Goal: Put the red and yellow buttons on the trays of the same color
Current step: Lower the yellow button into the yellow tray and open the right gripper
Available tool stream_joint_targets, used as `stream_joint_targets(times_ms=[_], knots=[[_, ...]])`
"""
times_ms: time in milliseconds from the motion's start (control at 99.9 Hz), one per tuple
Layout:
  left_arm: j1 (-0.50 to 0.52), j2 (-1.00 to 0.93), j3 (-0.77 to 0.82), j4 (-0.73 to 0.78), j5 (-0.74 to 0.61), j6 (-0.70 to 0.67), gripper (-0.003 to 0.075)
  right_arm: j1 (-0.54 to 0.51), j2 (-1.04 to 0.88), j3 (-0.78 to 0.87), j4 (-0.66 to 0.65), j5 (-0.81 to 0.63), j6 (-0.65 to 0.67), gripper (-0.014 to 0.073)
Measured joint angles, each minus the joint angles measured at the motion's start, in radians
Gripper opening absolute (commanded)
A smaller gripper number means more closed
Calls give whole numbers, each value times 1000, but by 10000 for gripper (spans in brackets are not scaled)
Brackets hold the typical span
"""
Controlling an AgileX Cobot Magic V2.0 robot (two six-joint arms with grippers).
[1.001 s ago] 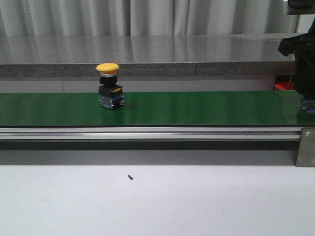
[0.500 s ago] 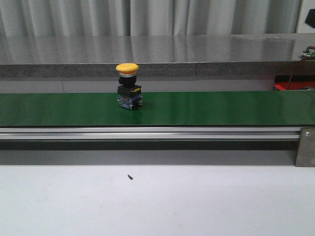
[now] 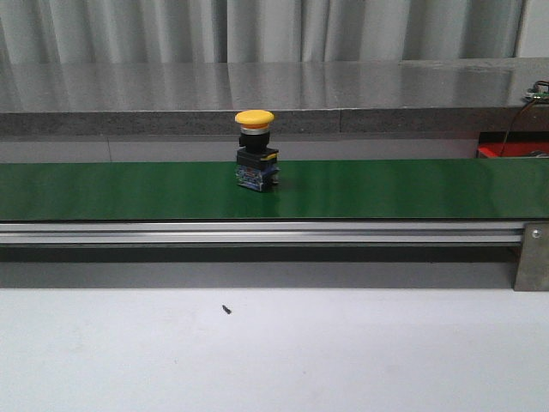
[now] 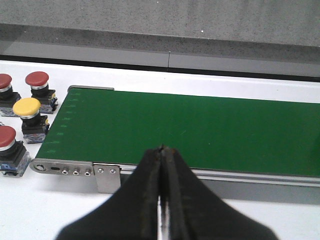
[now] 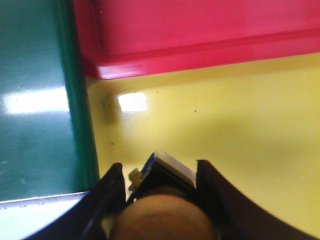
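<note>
Yellow caps the button (image 3: 256, 118) that stands upright on the green conveyor belt (image 3: 386, 189), a little left of the belt's middle in the front view, its black and blue base resting on the belt surface with nothing close around it. A second yellow-capped button (image 5: 162, 220) sits pinched between the two fingers of the right gripper (image 5: 160, 192), held over the yellow tray (image 5: 225, 125); the red tray (image 5: 200, 35) lies directly beside that tray, and the belt's end borders both. The left gripper (image 4: 162, 155) has its fingers pressed together with nothing between them, hovering on the near side of the belt's other end. Just off that end, on the white tabletop (image 4: 50, 210), waits a cluster of buttons: a yellow one (image 4: 27, 110) with three red ones (image 4: 37, 80) around it, all upright and close together. An aluminium rail (image 3: 257, 232) runs along the belt's near edge, a small dark speck (image 3: 226, 309) lies on the tabletop in front of it, and a grey ledge (image 3: 257, 94) stretches behind.
</note>
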Motion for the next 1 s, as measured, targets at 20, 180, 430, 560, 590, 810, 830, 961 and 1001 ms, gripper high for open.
stream_joint_targets(times_ms=[20,180,430,560,590,810,830,961,1001], knots=[[0,0,0,0,0,0,-20,0,9,8,4,-8,0,157],[0,0,0,0,0,0,-20,0,79,39,25,-60,-6,157],[0,0,0,0,0,0,-20,0,146,43,33,-107,-6,157],[0,0,0,0,0,0,-20,0,174,43,34,-108,-6,162],[0,0,0,0,0,0,-20,0,176,43,34,-108,-6,173],[0,0,0,0,0,0,-20,0,180,43,37,-108,-6,486],[0,0,0,0,0,0,-20,0,180,43,37,-108,-6,513],[0,0,0,0,0,0,-20,0,175,43,39,-108,-6,553],[0,0,0,0,0,0,-20,0,170,43,39,-108,-6,553]])
